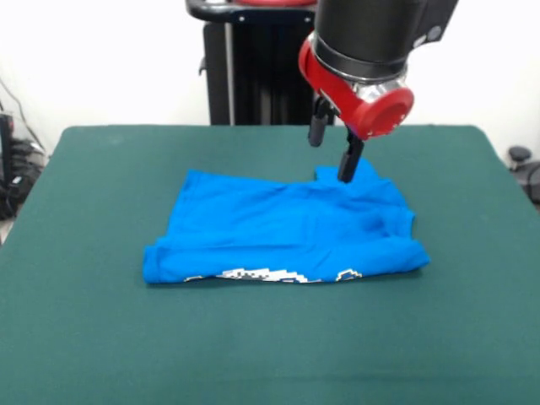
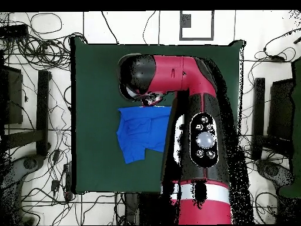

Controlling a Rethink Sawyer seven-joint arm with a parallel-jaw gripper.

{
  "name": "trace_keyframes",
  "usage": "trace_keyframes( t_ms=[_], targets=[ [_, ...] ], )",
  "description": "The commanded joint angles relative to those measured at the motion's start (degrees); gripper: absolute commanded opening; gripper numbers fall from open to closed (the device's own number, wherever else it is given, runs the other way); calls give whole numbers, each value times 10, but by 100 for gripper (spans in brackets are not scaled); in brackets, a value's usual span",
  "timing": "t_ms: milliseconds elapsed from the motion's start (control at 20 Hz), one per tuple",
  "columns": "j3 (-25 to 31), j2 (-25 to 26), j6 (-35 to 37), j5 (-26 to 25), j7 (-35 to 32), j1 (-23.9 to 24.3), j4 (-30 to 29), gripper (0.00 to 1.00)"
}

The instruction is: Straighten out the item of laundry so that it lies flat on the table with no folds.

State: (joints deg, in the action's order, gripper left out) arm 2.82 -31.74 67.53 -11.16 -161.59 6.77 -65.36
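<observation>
No legible text, label, brand, number or sign is present in either view. The T-shirt shows a strip of white, black and yellow pixel-style graphic along its near folded edge in the front view; no characters can be resolved there. The arm carries round buttons without readable markings.

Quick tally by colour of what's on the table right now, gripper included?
Blue: 1, the T-shirt
Green: 1, the table
Red and black: 1, the gripper, fingers apart over the shirt's far edge
Total: 3
</observation>
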Motion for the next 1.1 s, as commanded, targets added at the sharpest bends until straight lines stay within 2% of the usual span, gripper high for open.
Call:
trace_keyframes(
  t_ms=[50,800,900,1100],
  targets=[
    [46,-53,-201,-35,105,24,-95,100],
    [41,-50,-201,-49,88,17,-102,100],
    [46,-32,-186,-50,95,23,-68,100],
    [47,-40,-199,-46,89,25,-93,100]
  ],
)
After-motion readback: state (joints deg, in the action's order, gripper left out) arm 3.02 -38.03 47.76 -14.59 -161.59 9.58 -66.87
